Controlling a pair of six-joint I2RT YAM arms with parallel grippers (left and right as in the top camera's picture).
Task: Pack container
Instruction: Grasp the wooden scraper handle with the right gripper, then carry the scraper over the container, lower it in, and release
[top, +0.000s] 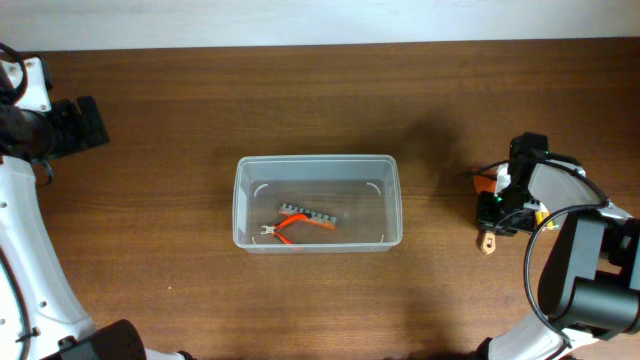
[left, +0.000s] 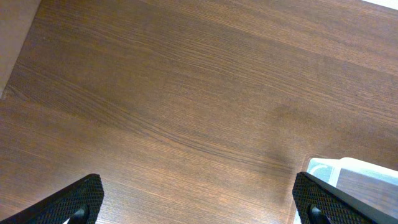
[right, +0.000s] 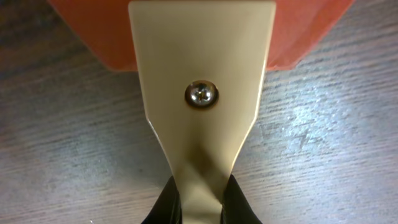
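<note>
overhead, hard to make out: the right gripper (top: 492, 218) sits mostly under its own arm near the right edge of the table (top: 200, 100). A flat tool (top: 488, 241) shows on either side of it, with an orange part toward the far edge and a tan end toward the near edge.
overhead, container: the container (top: 317, 203) stands at the middle of the table, well apart from both arms. It is clear plastic and rectangular, with rounded corners and a rim.
overhead, contents: pliers (top: 293, 231) with orange handles lie on the container floor. A short grey strip (top: 311, 215) lies just beside them, its detail too small to tell.
overhead, left arm: the left gripper (top: 80, 122) is black and near the left edge. Its opening cannot be told from here.
left wrist, cut off: only the tips of two black, knurled fingers (left: 81, 199) show at the bottom corners.
left wrist, grip: the left gripper (left: 199, 208) is spread wide and holds nothing, with bare brown wood grain between the tips.
left wrist, container: one rounded clear corner (left: 348, 171) shows at the lower right.
right wrist, grip: the right gripper (right: 199, 199) is pinched on the narrow neck of the flat tool (right: 202, 50).
right wrist, shapes: the cream handle flares wide toward a translucent orange part, which is cut off at the top. A metal cross-head screw (right: 201, 94) sits in the handle.
right wrist, blurred: the dark fingers (right: 166, 202) are out of focus.
</note>
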